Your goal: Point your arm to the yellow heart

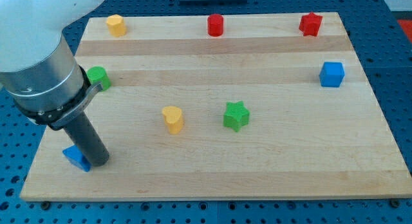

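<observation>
The yellow heart (172,119) lies left of the board's middle. My tip (98,163) rests on the board near the bottom left corner, well to the left of and below the heart. It stands right against a blue block (76,158), which it partly hides. A green star (236,115) lies just right of the heart.
A green block (98,76) sits at the left edge, partly behind my arm. A yellow block (116,24), a red cylinder (215,24) and a red star (310,23) line the top edge. A blue cube (332,74) is at the right. The wooden board (270,172) ends on all sides.
</observation>
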Available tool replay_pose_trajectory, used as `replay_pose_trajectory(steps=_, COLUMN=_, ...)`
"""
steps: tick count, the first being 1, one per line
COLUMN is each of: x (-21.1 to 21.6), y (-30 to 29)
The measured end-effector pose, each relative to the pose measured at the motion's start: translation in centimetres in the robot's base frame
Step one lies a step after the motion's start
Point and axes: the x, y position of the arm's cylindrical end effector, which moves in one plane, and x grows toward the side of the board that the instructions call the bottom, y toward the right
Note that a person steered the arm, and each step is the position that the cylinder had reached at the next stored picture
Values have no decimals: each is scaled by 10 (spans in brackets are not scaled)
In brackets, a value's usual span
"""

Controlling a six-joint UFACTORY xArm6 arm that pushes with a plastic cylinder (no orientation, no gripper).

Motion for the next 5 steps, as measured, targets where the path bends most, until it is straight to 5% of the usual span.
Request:
replay_pose_trajectory(steps=3, x=-11, y=27)
replay_pose_trajectory(steps=5, x=-68, y=43)
